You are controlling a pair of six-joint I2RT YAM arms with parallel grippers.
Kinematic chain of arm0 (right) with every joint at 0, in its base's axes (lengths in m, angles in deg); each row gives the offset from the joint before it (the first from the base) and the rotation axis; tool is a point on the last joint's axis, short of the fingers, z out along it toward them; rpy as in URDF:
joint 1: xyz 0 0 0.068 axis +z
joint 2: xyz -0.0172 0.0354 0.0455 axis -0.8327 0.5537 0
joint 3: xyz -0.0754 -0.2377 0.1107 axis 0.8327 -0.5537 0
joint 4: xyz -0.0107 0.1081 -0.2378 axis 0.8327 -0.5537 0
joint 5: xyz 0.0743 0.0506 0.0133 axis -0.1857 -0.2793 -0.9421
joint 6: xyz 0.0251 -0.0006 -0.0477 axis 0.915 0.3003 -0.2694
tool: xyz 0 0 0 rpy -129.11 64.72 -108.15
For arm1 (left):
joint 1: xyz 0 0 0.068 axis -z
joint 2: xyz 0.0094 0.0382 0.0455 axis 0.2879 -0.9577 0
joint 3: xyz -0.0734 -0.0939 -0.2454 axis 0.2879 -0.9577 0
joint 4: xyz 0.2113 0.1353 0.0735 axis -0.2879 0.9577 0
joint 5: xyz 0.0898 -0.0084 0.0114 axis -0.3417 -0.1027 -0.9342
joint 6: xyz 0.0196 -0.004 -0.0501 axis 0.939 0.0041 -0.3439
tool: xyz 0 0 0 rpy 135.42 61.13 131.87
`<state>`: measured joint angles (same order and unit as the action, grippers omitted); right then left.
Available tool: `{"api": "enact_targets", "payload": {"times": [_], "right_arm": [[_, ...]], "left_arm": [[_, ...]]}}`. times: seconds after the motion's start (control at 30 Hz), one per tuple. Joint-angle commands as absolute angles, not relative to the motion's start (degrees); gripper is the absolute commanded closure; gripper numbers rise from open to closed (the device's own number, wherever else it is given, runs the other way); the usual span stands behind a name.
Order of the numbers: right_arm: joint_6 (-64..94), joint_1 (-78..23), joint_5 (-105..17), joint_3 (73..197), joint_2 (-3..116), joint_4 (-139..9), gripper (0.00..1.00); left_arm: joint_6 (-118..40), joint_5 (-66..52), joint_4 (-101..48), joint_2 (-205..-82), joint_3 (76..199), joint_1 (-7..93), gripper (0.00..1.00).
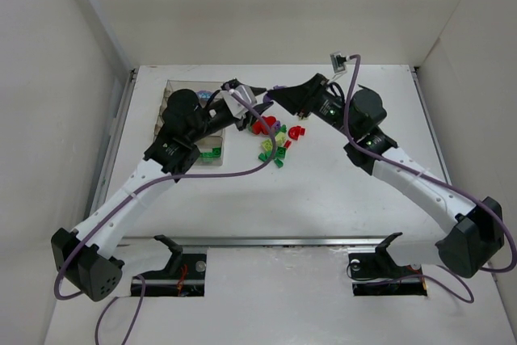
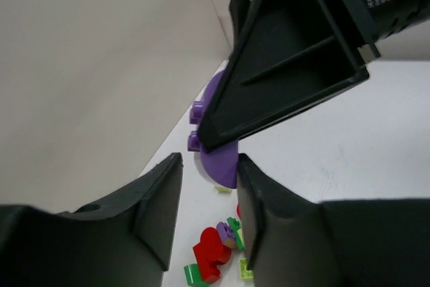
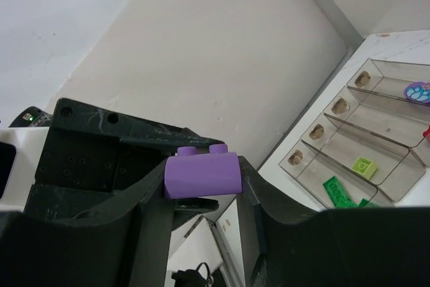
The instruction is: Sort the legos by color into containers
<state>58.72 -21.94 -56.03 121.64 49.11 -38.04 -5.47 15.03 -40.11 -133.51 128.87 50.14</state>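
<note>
My right gripper [image 3: 201,181] is shut on a purple lego [image 3: 201,174], held up above the table. In the left wrist view that purple lego [image 2: 218,156] hangs from the right fingers [image 2: 282,65] at the tips of my left gripper [image 2: 209,166], whose jaws are closing around its lower end. From above, both grippers [image 1: 257,93] [image 1: 273,97] meet tip to tip beside the clear tray [image 1: 171,90]. Loose legos [image 1: 275,139] in red, green, lime and purple lie in a pile below them. The tray's compartments [image 3: 316,166] hold a green [image 3: 338,191], a lime [image 3: 363,166] and a purple piece [image 3: 419,91].
My left arm [image 1: 182,131] covers much of the tray from above. White walls stand close to the table on the left and at the back [image 1: 275,14]. A metal rail [image 1: 275,241] crosses the near edge by the arm bases.
</note>
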Motion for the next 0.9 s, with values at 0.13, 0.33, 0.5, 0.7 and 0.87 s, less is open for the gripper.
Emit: {"api": "enact_targets", "payload": {"times": [0.13, 0.33, 0.5, 0.7, 0.87], "right_arm": [[58.6, -20.8, -59.9, 123.7, 51.7, -34.5, 1.0], [58.6, -20.8, -61.3, 124.7, 53.4, -34.5, 0.34], [58.6, -23.3, -60.7, 124.7, 54.6, -34.5, 0.0], [58.1, -32.1, -56.9, 124.2, 56.1, -36.5, 0.0], [47.6, -36.2, -52.7, 128.9, 60.5, -43.9, 0.0]], "left_arm": [[-5.8, 16.5, -44.4, -132.1, 130.2, 50.5, 0.89], [-4.5, 15.0, -41.4, -131.6, 128.3, 49.8, 1.0], [-8.2, 13.3, -36.6, -131.6, 126.6, 46.4, 1.0], [-15.9, 13.4, -31.5, -139.7, 129.3, 38.4, 1.0], [-9.9, 16.0, -27.5, -152.8, 139.1, 30.6, 1.0]]}}
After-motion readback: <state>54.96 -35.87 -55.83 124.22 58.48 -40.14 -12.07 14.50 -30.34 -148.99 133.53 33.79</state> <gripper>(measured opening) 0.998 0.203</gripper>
